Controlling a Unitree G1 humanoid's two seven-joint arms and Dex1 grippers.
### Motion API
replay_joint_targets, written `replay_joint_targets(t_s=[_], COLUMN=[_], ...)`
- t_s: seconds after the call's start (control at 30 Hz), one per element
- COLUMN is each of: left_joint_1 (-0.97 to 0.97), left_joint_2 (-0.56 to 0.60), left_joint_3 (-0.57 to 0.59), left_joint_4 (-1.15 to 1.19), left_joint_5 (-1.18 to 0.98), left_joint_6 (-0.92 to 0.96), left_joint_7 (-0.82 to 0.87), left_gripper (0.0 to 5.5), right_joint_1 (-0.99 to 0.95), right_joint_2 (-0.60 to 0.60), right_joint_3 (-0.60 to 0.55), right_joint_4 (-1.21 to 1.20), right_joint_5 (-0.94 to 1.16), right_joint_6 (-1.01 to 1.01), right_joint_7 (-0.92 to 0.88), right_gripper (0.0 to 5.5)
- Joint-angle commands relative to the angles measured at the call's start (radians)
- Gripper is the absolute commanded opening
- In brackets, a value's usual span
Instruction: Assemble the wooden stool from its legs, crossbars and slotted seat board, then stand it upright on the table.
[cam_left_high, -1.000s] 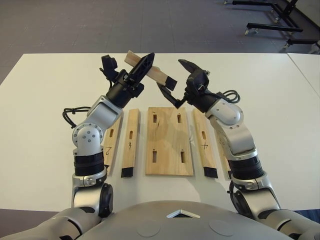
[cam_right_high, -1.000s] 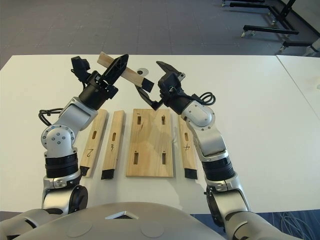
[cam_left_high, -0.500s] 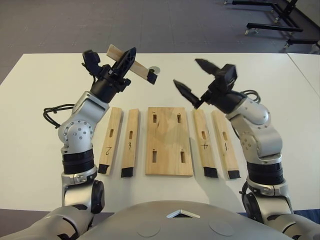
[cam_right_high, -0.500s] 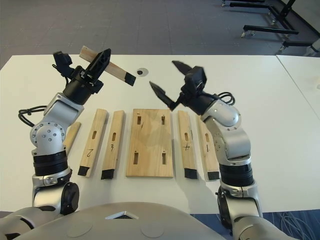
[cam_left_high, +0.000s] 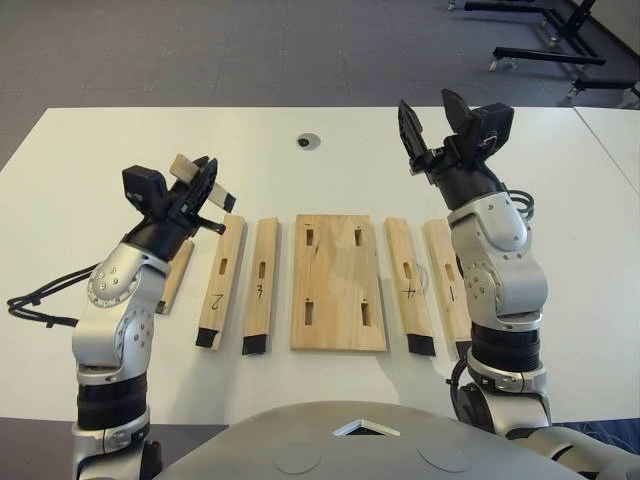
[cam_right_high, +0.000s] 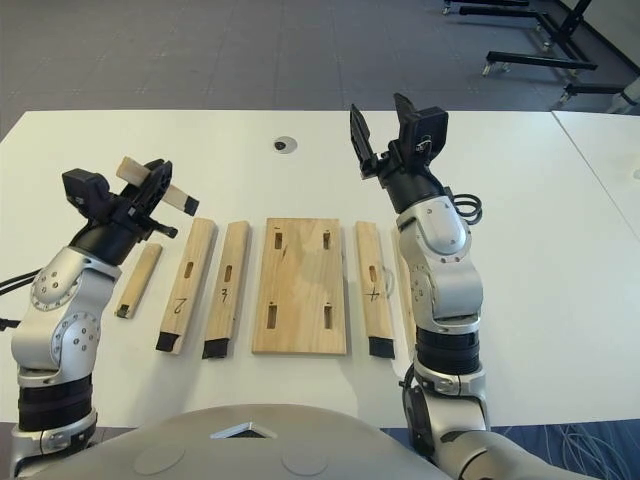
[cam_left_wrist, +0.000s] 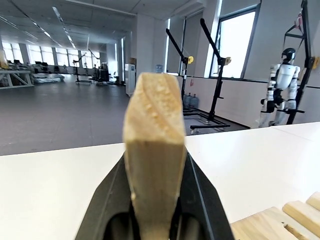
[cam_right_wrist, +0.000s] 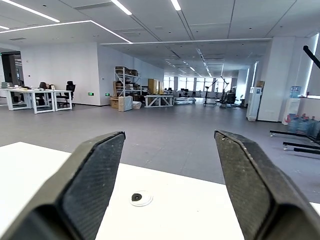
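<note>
Here, in the head view, the left tool (cam_left_high: 200, 192) is clenching a short wooden crossbar (cam_left_high: 183, 165) and holding it raised over the left side of the white tabletop (cam_left_high: 90, 150), probably to keep it ready for fitting into a leg slot. The left arm is bending at the elbow, with its forearm angling up and forward. The slotted seat board (cam_left_high: 338, 282) is lying flat in the middle of the tabletop. The left pair of legs (cam_left_high: 262, 285) is lying just beside it on one side and the right pair of legs (cam_left_high: 408, 285) on the other. All are lying parallel with slots facing up, seemingly laid out for easy picking. A second crossbar (cam_left_high: 175, 277) is lying beside the outermost left leg. The right tool (cam_left_high: 428, 112) is hanging released and empty, high above the far end of the right legs, its forearm pointing upward. In the left wrist view, the crossbar's end is sitting tightly between two dark fingers (cam_left_wrist: 107, 200). In the right wrist view, the right fingers (cam_right_wrist: 92, 180) are spreading wide with nothing between them, and a small round port (cam_right_wrist: 140, 197) is showing in the tabletop beyond.
</note>
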Motion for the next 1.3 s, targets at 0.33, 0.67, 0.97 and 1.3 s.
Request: replay_joint_targets(t_s=[0.33, 0.67, 0.97, 1.3], left_joint_1=[0.203, 0.294, 0.292, 0.282], left_joint_2=[-0.063, -0.108, -0.154, -0.153], left_joint_3=[-0.017, 0.022, 0.007, 0.005], left_joint_4=[-0.146, -0.171, -0.223, -0.233], left_joint_5=[0.119, 0.008, -0.02, -0.036], left_joint_6=[0.033, 0.124, 0.155, 0.236], left_joint_7=[0.149, 0.156, 0.211, 0.255], left_gripper=[0.39, 0.39, 0.39, 0.39], right_joint_1=[0.029, 0.035, 0.035, 0.032], right_joint_2=[0.032, -0.009, -0.028, -0.032], right_joint_3=[0.074, 0.124, 0.157, 0.152], right_joint_4=[-0.008, 0.026, 0.036, 0.038], right_joint_5=[-0.121, -0.237, -0.267, -0.267], right_joint_6=[-0.007, 0.019, 0.021, 0.028], right_joint_7=[-0.065, -0.052, -0.016, -0.002], right_gripper=[3.3, 3.3, 3.3, 3.3])
